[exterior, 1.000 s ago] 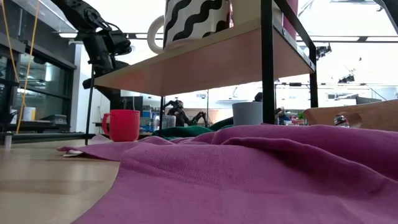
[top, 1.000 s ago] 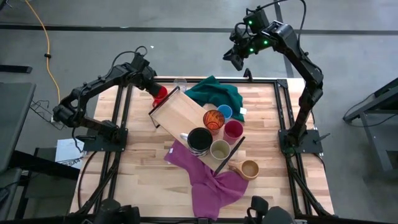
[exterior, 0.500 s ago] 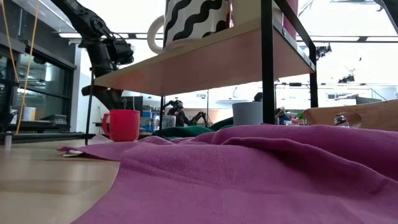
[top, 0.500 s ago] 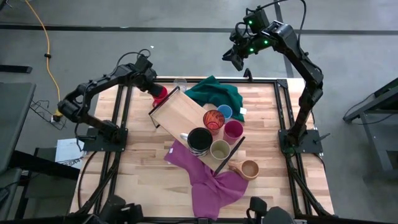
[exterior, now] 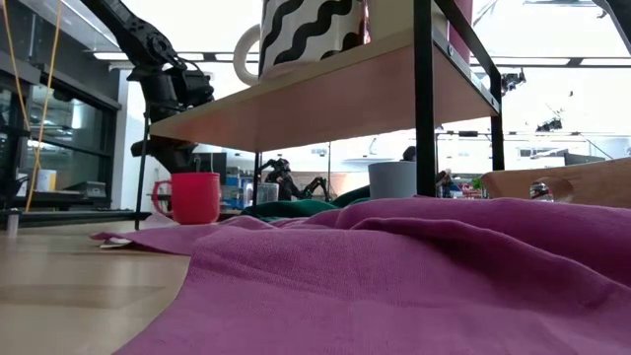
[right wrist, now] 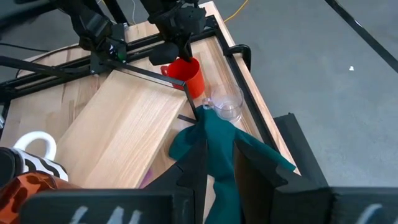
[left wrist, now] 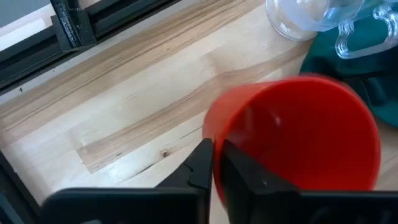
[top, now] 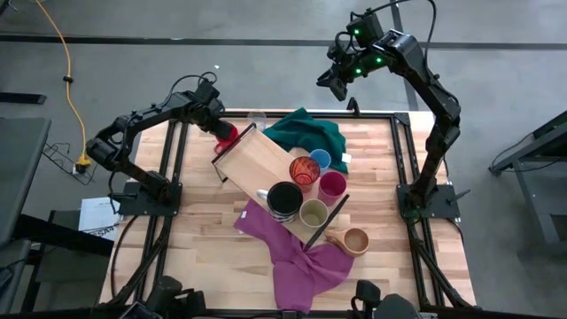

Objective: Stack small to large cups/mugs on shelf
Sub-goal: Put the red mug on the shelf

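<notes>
The red cup [top: 229, 136] stands on the table at the shelf's far-left end, beside the clear glass mug [top: 257, 118]. My left gripper [left wrist: 214, 165] is over it, shut on its wall. The shelf [top: 257, 159] lies diagonally; at its near-right end stand the orange patterned [top: 304, 170], magenta [top: 332, 184], black wavy-striped [top: 283, 200] and olive-beige [top: 314, 213] cups; the blue cup stands on the table behind the shelf. The tan mug [top: 354, 240] rests on the table beyond that end. My right gripper [top: 335, 86] hangs high over the far edge, narrowly open and holding nothing. My left gripper pinches the red cup's wall at the rim [left wrist: 216, 146], on the side away from the shelf, with one finger outside and one over the inside. The fingers [right wrist: 183, 55] come from above, slanting down. The cup's base [exterior: 192, 221] stays on the table, upright.
A green cloth [top: 306, 133] lies bunched at the far edge next to the glass mug. A purple cloth [top: 297, 252] spreads under the shelf's near end and toward the near edge. Black frame rails [top: 173, 168] run along the table's sides. Bare tabletop [top: 195, 239] shows near left.
My left arm has come down a little over the red cup. The red cup has shifted slightly on the table, its handle now standing out more to one side in the low view. The right arm has kept still.
</notes>
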